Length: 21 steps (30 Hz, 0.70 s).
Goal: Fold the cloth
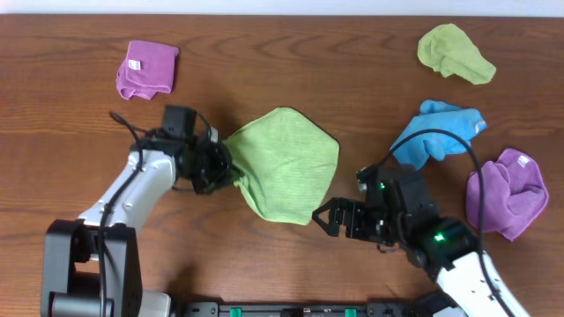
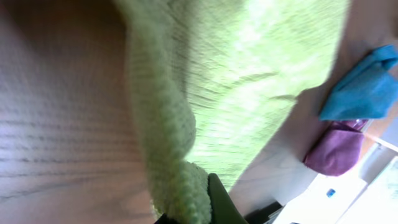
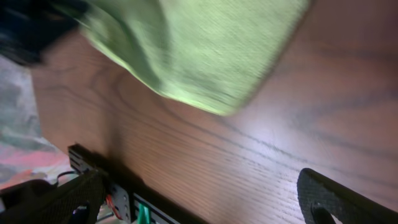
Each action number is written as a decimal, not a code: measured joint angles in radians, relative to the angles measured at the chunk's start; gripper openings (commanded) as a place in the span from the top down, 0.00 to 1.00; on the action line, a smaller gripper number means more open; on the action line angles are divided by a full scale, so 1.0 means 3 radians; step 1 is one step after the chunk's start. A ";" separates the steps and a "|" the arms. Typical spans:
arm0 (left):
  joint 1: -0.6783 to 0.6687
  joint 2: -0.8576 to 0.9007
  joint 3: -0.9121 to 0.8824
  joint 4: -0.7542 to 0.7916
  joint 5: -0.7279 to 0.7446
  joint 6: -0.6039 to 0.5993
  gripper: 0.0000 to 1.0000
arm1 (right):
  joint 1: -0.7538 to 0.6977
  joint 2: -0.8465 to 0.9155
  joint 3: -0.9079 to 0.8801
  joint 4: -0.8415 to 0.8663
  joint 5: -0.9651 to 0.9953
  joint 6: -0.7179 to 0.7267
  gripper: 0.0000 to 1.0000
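At the centre of a wooden table [image 1: 264, 62], the green cloth [image 1: 286, 167] is lying mostly spread out. Its left corner is gathering into a narrow bunch, and its lower corner is pointing toward the front edge. The left gripper [image 1: 222, 167] is pinching that bunched left corner. Its jaws are closing tight on the fabric, and the left wrist view shows a thick roll of cloth pressing against 1 dark finger [image 2: 217, 200]. The left arm is reaching in low from the front-left, its forearm angling up and to the right across the wood.

The right gripper [image 1: 324, 217] is sitting just beside the cloth's lower corner, with its jaws spreading wide and nothing between them. In the right wrist view the 2 fingers [image 3: 62, 199] are framing bare wood, and the cloth's rounded corner is lying just ahead of them, apart from both. The right arm is coming in from the front-right, its wrist turning left toward the cloth.

Bare wood is running along the cloth's far edge and across the stretch in front of it. 4 other cloths are ringing the workspace. A pink cloth [image 1: 147, 69] is lying well apart at the far left, and a pale green cloth [image 1: 454, 53] well apart at the far right. A blue cloth [image 1: 436, 132] is lying near the right side, and a purple cloth [image 1: 507, 194] is lying just beside the blue one.
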 measured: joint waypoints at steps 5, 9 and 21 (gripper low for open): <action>0.0182 0.0000 0.0270 -0.0070 -0.0070 0.0117 0.94 | 0.0006 0.0125 -0.0299 0.0404 -0.0116 0.0282 0.02; 0.0401 0.0000 0.0304 -0.0123 -0.0089 0.0196 0.94 | 0.0140 0.0205 -0.0308 0.0781 -0.0164 0.0364 0.01; 0.0782 0.0004 0.0855 -0.0221 0.0112 0.0355 0.94 | 0.0758 0.0954 -0.0308 0.1658 -0.0107 0.0664 0.01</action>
